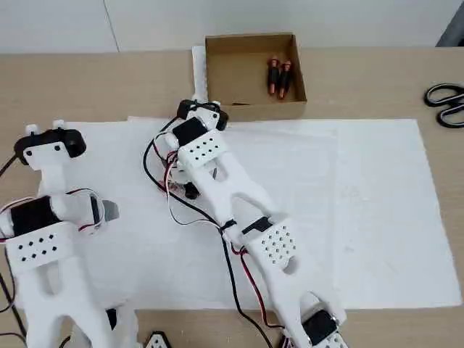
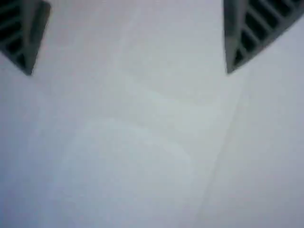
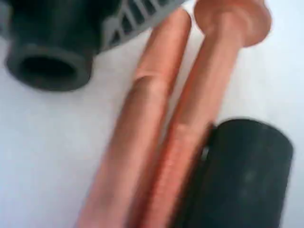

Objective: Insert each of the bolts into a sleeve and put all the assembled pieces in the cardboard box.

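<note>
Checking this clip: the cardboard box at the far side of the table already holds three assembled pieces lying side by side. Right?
No. The cardboard box holds two assembled pieces, not three, lying side by side, as the high view shows.

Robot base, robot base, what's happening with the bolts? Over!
Left gripper open over white paper. Right gripper close over two bolts and two sleeves. Two assembled pieces in cardboard box. Scissors far aside, nothing blocking.

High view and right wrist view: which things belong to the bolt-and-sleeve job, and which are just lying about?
Job: bolts, sleeves, cardboard box, assembled pieces inside it.
Lying about: scissors, white sheet.
</note>
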`<control>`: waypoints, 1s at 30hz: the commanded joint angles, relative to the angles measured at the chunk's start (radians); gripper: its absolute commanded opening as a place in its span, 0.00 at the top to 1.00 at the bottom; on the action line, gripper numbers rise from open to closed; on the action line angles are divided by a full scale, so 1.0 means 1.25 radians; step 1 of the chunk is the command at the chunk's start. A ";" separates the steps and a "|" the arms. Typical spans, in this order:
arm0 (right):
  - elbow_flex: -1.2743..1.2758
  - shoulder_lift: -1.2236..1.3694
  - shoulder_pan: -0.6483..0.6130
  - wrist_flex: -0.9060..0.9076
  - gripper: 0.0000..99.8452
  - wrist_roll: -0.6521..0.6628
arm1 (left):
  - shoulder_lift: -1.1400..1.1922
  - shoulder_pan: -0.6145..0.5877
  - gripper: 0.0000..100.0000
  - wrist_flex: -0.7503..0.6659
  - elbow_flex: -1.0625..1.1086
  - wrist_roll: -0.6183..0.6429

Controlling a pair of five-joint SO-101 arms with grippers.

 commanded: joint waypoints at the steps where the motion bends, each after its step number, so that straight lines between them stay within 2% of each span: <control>1: -0.011 -0.030 0.044 0.014 1.00 0.001 | -0.015 0.004 0.75 -0.015 -0.004 0.005; 8: -0.011 -0.222 0.077 0.015 1.00 0.093 | -0.012 0.023 0.75 -0.006 -0.028 0.006; 13: -0.009 -0.317 0.144 0.015 1.00 0.128 | -0.009 0.114 0.75 0.059 -0.109 0.012; 16: -0.006 -0.347 0.192 0.017 1.00 0.163 | -0.005 0.177 0.75 0.076 -0.169 0.049; 21: 0.009 -0.368 0.256 0.024 1.00 0.292 | 0.108 0.307 0.75 0.088 -0.265 0.083; 24: 0.053 -0.369 0.292 0.026 1.00 0.416 | 0.225 0.365 0.75 0.077 -0.327 0.097; 27: 0.106 -0.369 0.305 0.026 1.00 0.562 | 0.333 0.385 0.75 0.031 -0.393 0.095; 30: 0.135 -0.369 0.314 0.026 1.00 0.593 | 0.404 0.387 0.75 0.025 -0.457 0.096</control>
